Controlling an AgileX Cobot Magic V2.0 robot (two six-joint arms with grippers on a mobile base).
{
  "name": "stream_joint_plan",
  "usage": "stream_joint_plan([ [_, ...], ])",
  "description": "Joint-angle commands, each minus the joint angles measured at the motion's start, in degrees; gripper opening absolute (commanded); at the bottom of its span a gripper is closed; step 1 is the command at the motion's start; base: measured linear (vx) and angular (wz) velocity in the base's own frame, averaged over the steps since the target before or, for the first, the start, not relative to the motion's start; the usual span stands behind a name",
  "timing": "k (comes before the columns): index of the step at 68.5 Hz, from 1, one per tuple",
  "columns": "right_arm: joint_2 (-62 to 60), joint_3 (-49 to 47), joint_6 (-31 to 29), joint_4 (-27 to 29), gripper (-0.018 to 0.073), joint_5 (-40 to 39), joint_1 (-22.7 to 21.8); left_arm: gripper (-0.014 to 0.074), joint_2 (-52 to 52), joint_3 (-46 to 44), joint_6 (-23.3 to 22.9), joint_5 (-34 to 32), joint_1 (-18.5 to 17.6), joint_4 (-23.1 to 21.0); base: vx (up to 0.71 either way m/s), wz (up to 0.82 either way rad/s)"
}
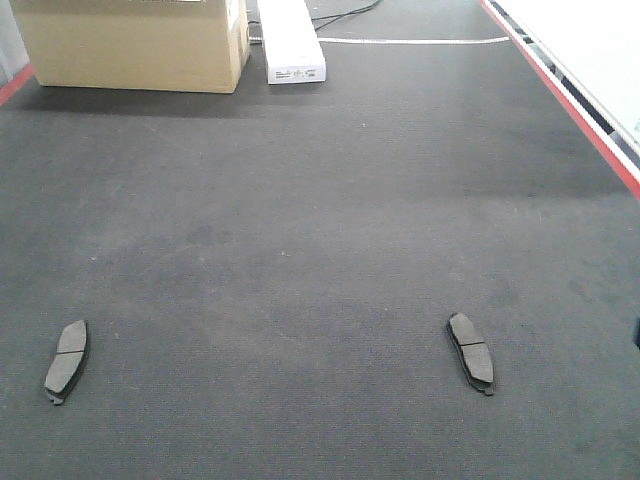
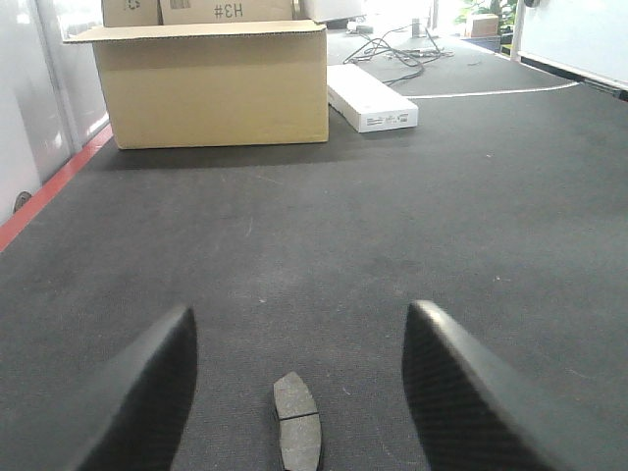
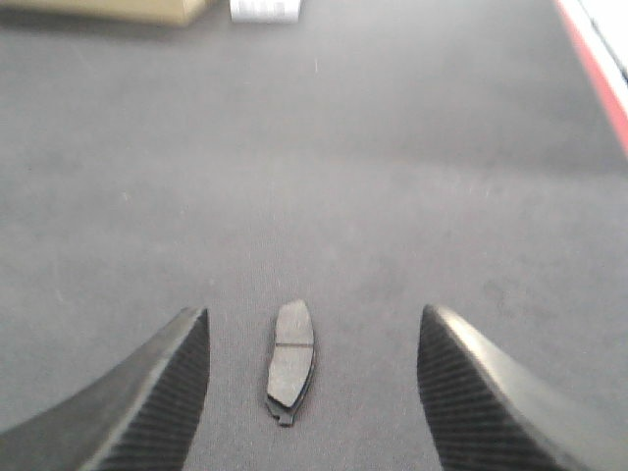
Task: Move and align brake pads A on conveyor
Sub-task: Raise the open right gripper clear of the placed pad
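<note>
**Left wrist-mounted view: the left gripper (image 2: 302, 314) is spread high above the belt, and the right gripper (image 3: 316, 314) is the same**

Two brake pads lie flat on the conveyor (image 1: 320, 200), well apart at its near end. The left pad (image 1: 66, 360) is toward the belt's left side and the right pad (image 1: 471, 352) toward its right. Both are far from the cardboard box (image 1: 130, 40) and the white box (image 1: 290, 40). No other pads show.

Each gripper points mostly forward with its jaws wide apart, high above the belt and short of its pad, touching nothing.

Both pads lie gritty face up, with the long axis running roughly up the belt. The left pad's far end leans slightly right and the right pad's leans slightly left, so the two are not parallel. In each wrist view the long axis points away from the camera, so the jaws would close across the short width, which looks like the better grip.

To do the grasp well, each arm should come straight down with its pad centred between the fingers. The tips need to reach nearly to the belt, since the edges are thin. Closing near the centre groove should stop the pad pivoting. The left pad runs off the bottom of its wrist view, so that arm probably needs fore-aft centring first. The lean is best turned out before either pad is set down.
</note>
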Motion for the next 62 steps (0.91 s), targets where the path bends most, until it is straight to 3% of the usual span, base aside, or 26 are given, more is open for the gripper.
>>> stream_joint_plan([
  [1, -5.6, 1.8, -0.7, -0.6, 0.0444, -6.2, -0.1, 0.0451, 0.8, -1.5, -0.1, -4.0, 0.0, -0.5, 0.00, 0.00],
  [19, -16.5, 7.0, -0.8, -1.0, 0.0442, -10.8, -0.1, 0.0451, 0.8, -1.5, -0.1, -4.0, 0.0, -0.5, 0.00, 0.00],
  [62, -16.8, 7.0, -0.8, -0.8, 0.0442, -10.0, -0.1, 0.0451, 0.8, -1.5, -0.1, -4.0, 0.0, -0.5, 0.00, 0.00],
])
